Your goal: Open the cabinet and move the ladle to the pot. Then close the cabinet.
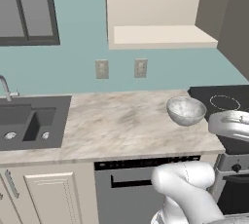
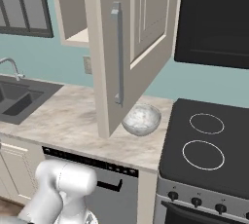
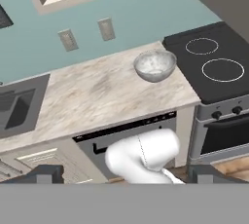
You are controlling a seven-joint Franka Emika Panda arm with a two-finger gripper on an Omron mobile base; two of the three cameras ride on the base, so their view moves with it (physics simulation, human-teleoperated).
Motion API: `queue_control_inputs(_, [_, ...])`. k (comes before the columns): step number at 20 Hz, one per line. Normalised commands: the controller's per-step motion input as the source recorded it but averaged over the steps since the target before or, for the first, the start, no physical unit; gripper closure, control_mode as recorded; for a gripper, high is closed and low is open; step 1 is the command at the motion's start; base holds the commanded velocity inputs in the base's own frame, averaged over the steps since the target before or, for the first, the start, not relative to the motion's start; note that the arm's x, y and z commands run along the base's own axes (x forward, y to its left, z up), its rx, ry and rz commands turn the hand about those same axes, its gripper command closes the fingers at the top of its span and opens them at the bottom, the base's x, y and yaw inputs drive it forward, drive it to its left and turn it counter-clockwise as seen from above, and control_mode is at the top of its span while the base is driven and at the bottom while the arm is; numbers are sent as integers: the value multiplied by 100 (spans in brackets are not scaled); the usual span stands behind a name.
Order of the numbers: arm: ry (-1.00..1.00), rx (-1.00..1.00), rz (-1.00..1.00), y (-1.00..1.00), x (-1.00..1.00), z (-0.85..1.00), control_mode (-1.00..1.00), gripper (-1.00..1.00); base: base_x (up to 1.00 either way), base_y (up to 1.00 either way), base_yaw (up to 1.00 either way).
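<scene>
Sink (image 1: 29,123) at far left, dark basin set in the table (image 1: 121,125), faucet (image 1: 6,89) behind it, dark-framed window (image 1: 26,9) above on the teal wall. Two outlets (image 1: 101,69) on the wall mid-frame. Cabinet (image 1: 163,35) up high, door open: in the right base view the door (image 2: 121,47) swings out toward the camera, silver bar handle (image 2: 116,55) vertical on its edge. Inside shelf looks bare from the left base view; ladle cannot be made out on it or anywhere else. Below the table, dishwasher (image 1: 129,184) front with dark handle, beige lower cabinets to its left. Speckled bowl (image 1: 186,110) sits upright on the table near its right end, just beside the stove (image 2: 209,145). Stove top is black with two ring burners showing. A grey rounded metal piece (image 1: 231,124) cuts in at the right edge of the left base view over the stove; cannot tell what it is. Claw (image 3: 124,175): the two dark finger tips (image 3: 46,174) stand far apart at the bottom of the hand view, wide, nothing between them, looking down over the table and stove from well back.
</scene>
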Motion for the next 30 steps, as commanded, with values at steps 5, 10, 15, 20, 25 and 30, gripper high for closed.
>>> queue_control_inputs(5, [-10, -4, -11, -13, -7, 36, -100, -100, 0, 0, 0])
queue_control_inputs(10, [-10, 0, -1, -42, 23, -3, -100, -100, 0, 0, 0])
queue_control_inputs(15, [-29, 0, 0, -48, 0, -22, -100, -100, 0, 0, 0])
queue_control_inputs(20, [-44, 0, 2, -15, -10, -34, -100, -100, 0, 0, 0])
queue_control_inputs(25, [-42, -1, 0, 0, 0, -23, -100, -100, 0, 0, 0])
queue_control_inputs(30, [-32, 0, 0, -13, 19, -9, -100, -100, 0, 0, 0])
